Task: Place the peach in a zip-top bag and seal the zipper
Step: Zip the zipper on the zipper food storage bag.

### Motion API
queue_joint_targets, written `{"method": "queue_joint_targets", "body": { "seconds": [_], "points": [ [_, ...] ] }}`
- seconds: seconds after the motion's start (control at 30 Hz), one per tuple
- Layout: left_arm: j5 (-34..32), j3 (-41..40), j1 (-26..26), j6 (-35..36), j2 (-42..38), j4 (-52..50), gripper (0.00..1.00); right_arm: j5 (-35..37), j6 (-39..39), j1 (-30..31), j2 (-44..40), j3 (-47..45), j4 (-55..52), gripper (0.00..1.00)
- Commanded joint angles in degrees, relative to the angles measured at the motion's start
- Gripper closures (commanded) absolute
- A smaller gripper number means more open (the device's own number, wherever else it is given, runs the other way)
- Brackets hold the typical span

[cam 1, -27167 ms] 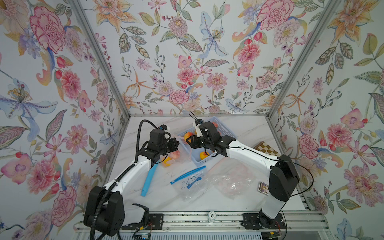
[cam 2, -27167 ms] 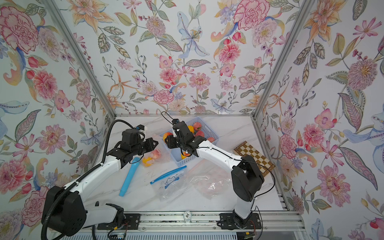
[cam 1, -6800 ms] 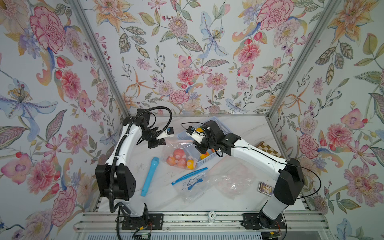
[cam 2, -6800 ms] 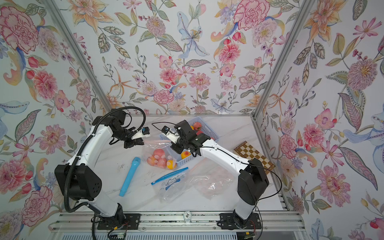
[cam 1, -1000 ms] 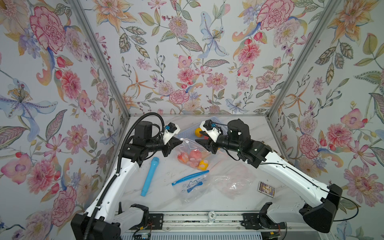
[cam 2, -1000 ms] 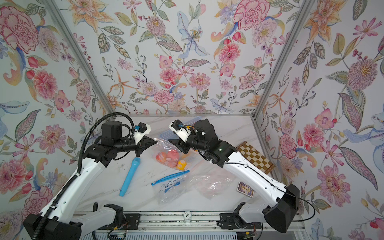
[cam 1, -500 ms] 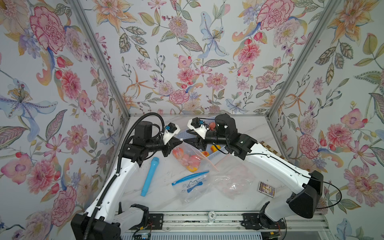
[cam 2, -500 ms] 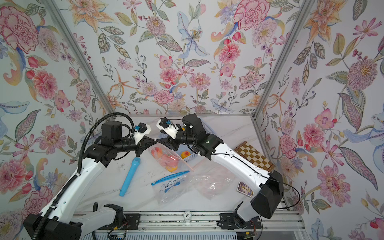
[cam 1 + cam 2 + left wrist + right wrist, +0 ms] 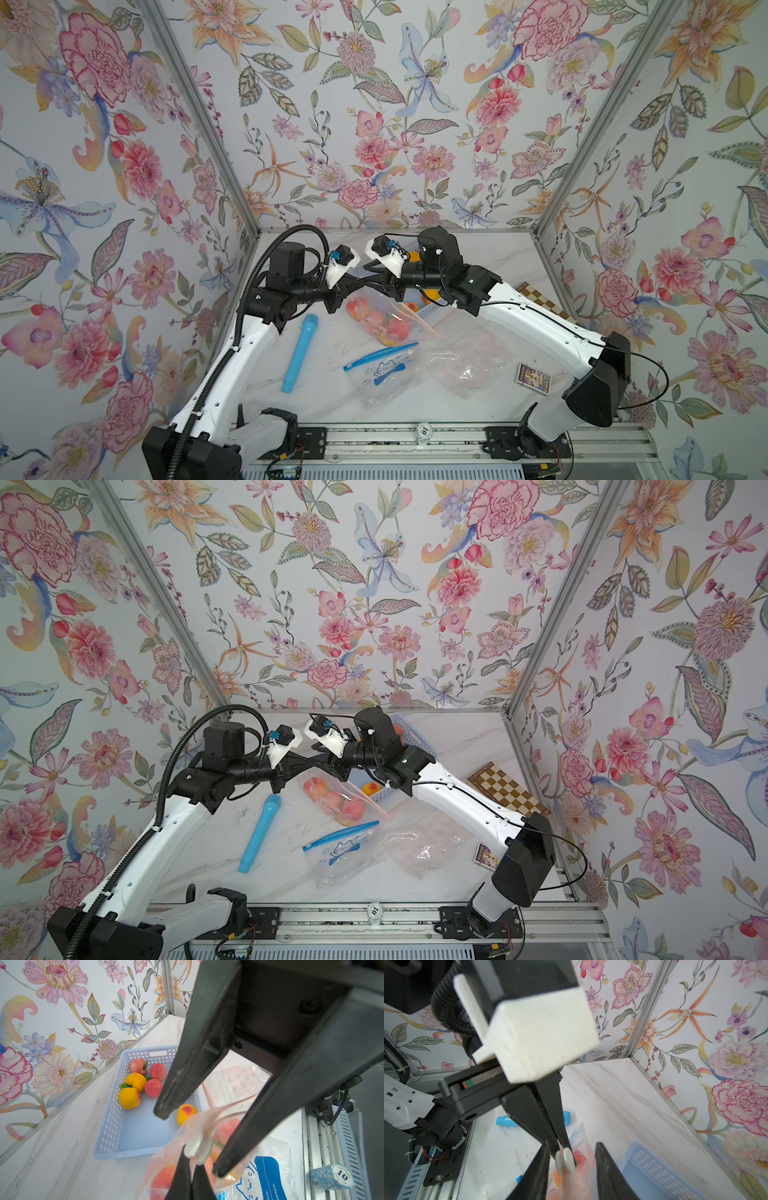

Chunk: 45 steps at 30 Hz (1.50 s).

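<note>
A clear zip-top bag (image 9: 380,320) (image 9: 332,800) holds several peaches and hangs above the table's middle. My left gripper (image 9: 353,286) (image 9: 192,1159) is shut on the bag's top edge, right beside the white zipper slider (image 9: 197,1145) (image 9: 564,1160). Facing it tip to tip, my right gripper (image 9: 369,282) (image 9: 572,1145) is open, with one finger on each side of the slider and the bag's top. More peaches (image 9: 153,1087) lie in the blue basket (image 9: 108,1126) behind the bag.
A blue cylinder (image 9: 299,353) lies left of the bag. Nearer the front lie a blue-zippered bag (image 9: 382,374), a pink-patterned bag (image 9: 469,361) and a small card box (image 9: 534,378). A checkerboard (image 9: 507,791) sits at the right wall. A poker chip (image 9: 422,430) rests on the front rail.
My right gripper has travelled left along the bag's top until it meets the left gripper, and its jaws have narrowed around the slider. The left gripper has kept its hold.
</note>
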Motion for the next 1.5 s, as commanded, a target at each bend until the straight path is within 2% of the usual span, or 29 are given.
{"method": "queue_joint_targets", "body": {
  "seconds": [0.0,0.3,0.5,0.73,0.97,1.47],
  "points": [
    [-0.35,0.84,0.11,-1.34,0.16,1.22,1.0,-0.66,0.1,0.46,0.64,2.01,-0.15,0.67],
    [-0.94,1.04,0.19,-2.24,-0.01,1.53,1.0,0.37,-0.14,0.59,1.8,2.84,-2.33,0.72],
    [-1.91,1.22,0.2,-2.24,0.09,1.35,1.0,0.96,-0.52,0.65,1.59,2.63,-2.7,0.86],
    [-6.34,1.85,0.25,-4.08,0.7,1.53,1.0,2.16,-0.61,0.53,0.36,1.63,-1.98,0.94],
    [-11.13,2.31,0.78,-6.94,0.53,2.89,1.0,1.98,0.28,-0.3,-1.62,-1.01,-1.31,0.95],
    [-13.23,2.39,3.26,-10.54,-0.36,4.19,1.0,-0.01,4.2,-2.63,-5.25,-7.91,3.44,0.95]
  ]
}}
